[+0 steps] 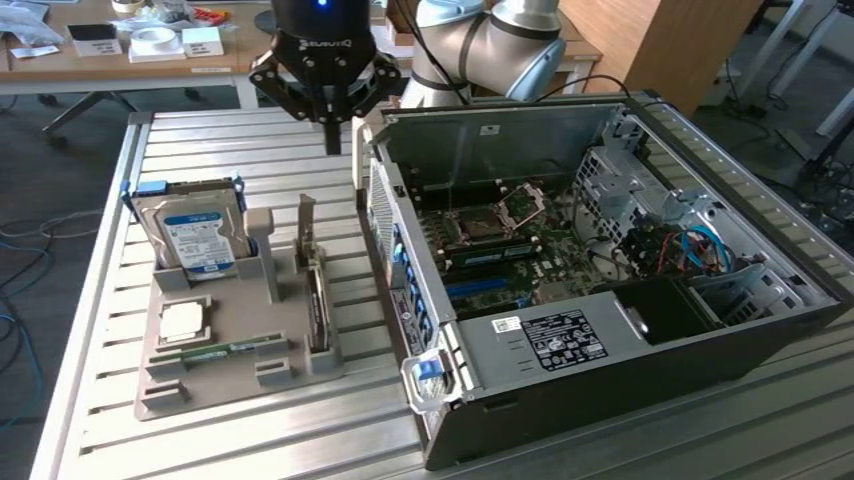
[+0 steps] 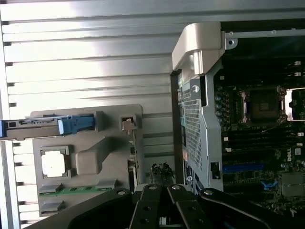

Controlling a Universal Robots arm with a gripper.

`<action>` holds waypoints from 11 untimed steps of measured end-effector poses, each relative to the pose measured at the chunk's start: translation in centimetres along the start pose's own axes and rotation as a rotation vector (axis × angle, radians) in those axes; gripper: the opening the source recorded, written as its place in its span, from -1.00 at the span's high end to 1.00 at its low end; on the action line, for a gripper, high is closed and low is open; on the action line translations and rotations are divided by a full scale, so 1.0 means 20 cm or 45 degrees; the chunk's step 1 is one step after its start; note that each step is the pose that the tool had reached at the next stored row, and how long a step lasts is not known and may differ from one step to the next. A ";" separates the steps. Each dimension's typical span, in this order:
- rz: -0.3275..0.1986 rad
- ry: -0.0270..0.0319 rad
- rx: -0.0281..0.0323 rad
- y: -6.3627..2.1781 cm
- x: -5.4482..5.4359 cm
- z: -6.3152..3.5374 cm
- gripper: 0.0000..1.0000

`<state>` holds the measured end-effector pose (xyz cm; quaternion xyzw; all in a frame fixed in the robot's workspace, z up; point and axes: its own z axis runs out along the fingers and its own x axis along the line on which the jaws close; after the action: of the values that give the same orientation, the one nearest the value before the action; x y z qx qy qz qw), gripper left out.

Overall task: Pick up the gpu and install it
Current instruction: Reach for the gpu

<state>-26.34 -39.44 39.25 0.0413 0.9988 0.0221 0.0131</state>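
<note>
Approach step. The gpu (image 1: pixel 318 310) is not yet picked and stands on edge in the grey tray (image 1: pixel 220 335) on the counter (image 1: pixel 200 135), well below the jaws. These hang pinched together, empty. The grasp calls for parting them and squaring across the card's thin top edge.

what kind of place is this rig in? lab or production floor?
Probably a robotics lab or workshop: an open PC tower on a slatted metal table, a grey fixture holding loose computer parts, and cluttered wooden desks behind.

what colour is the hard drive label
Blue and white; the label shows best in the exterior view.
</note>
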 end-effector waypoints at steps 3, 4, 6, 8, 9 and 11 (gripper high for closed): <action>0.001 -0.0001 0.0000 -0.002 0.03 0.000 0.79; 0.001 0.0000 0.0001 -0.002 0.05 -0.001 0.79; 0.002 -0.0001 0.0001 -0.003 0.07 -0.001 0.79; 0.003 -0.0001 0.0001 -0.004 0.09 -0.001 0.79; 0.003 -0.0001 0.0002 -0.004 0.10 -0.001 0.79; 0.004 -0.0002 0.0001 -0.005 0.12 -0.001 0.79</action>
<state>-28.70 -39.35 39.21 0.0427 0.9988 0.0221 0.0132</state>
